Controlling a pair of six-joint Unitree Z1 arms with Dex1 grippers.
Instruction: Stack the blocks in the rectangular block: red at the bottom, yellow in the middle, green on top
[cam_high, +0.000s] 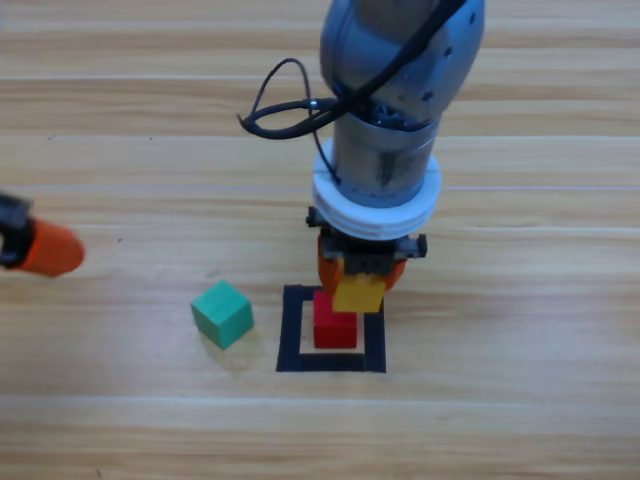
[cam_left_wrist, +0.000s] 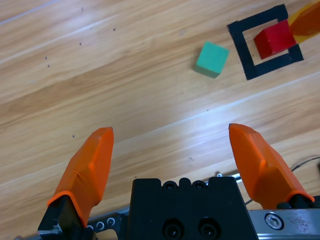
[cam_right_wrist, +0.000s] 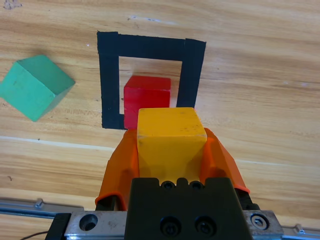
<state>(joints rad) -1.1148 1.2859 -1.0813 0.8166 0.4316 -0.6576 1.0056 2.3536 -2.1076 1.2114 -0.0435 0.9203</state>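
The right claw (cam_high: 358, 283) is clenched on the yellow cube (cam_right_wrist: 170, 137), holding it above the counter (cam_high: 500, 420) at the near edge of the black tape square (cam_right_wrist: 192, 65). The red cube (cam_right_wrist: 147, 97) sits inside that square, flat on the wood, and the yellow one hangs just above and slightly off to one side of it, not yet resting on top. The green cube (cam_high: 222, 313) lies on the counter just left of the square, well clear of the work. The left claw (cam_left_wrist: 170, 160) waits at the left edge, its jaws spread wide and empty.

To do this step well, the yellow cube should be brought squarely over the red one, faces lined up, then lowered until it rests flat before letting go. Releasing it off-centre or tilted could nudge the red cube or let the yellow one slide off
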